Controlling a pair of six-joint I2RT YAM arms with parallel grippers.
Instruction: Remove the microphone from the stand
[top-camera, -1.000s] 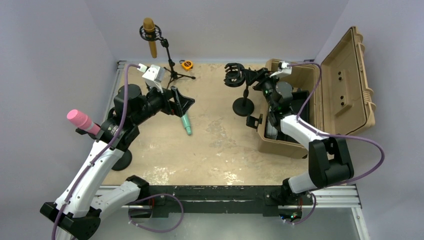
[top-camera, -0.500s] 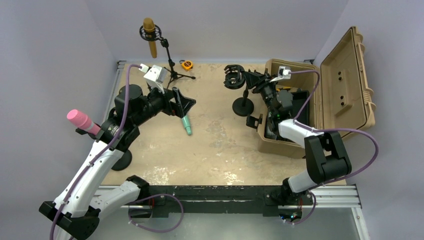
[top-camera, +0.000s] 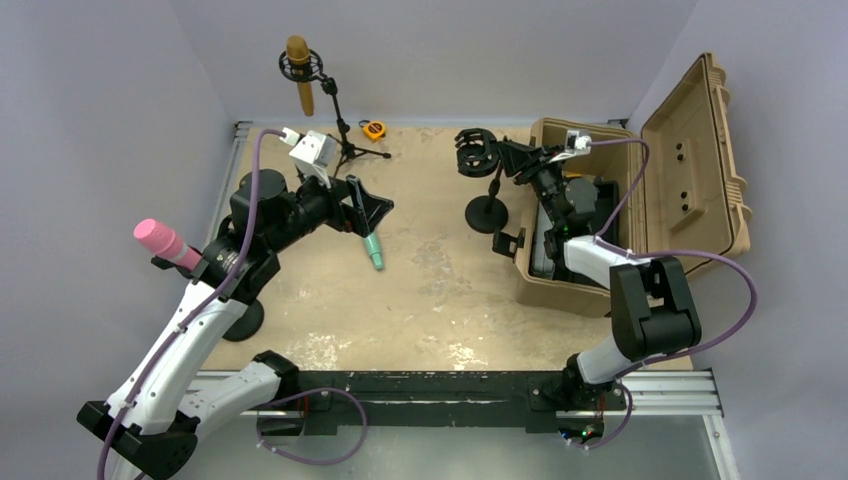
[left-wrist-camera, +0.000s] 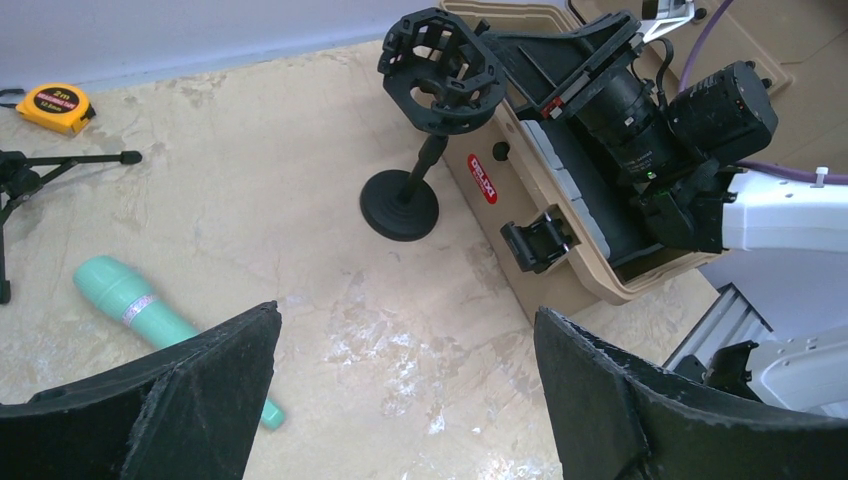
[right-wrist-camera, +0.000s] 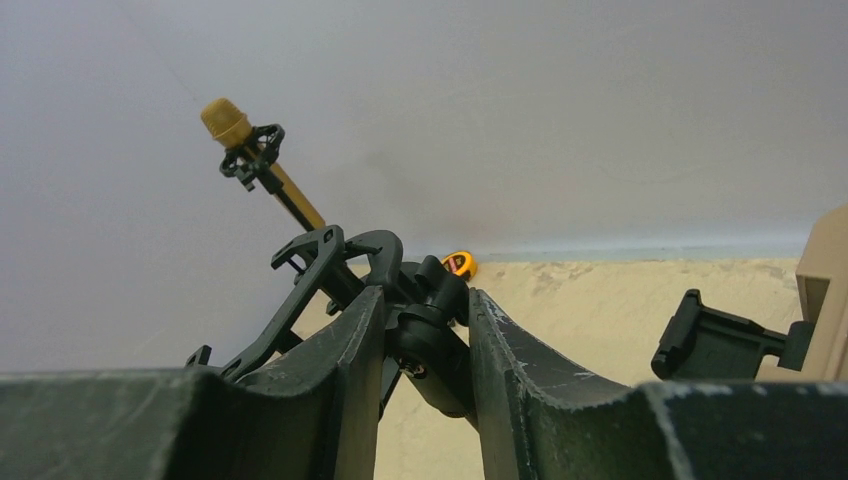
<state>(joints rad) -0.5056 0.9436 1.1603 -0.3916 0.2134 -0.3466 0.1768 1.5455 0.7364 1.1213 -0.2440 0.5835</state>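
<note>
The right hand (top-camera: 512, 157) reaches out from over the open tan case (top-camera: 690, 170) and is clenched on the mount (top-camera: 473, 150) of the black stand (top-camera: 487, 213). In the wrist view its two fingers press either side of the mount's black joint. The stand's round base sits on the bench (top-camera: 430, 300) just beside the case's left wall, with the mount tipped over on top of the short pole. The left hand (top-camera: 365, 208) hangs above the middle of the bench with its fingers spread wide and nothing between them. A teal mic (top-camera: 373, 248) lies flat on the bench just under it — well apart from the black stand, its thin end towards the near edge. At the back a gold mic (top-camera: 300, 75) sits head up in the clip of a tripod (top-camera: 345, 150), and a yellow tape measure (top-camera: 373, 129) lies near the tripod's feet. A pink mic (top-camera: 165, 243) sits tilted at the left edge, close against the left arm — what carries it is mostly hidden.
</note>
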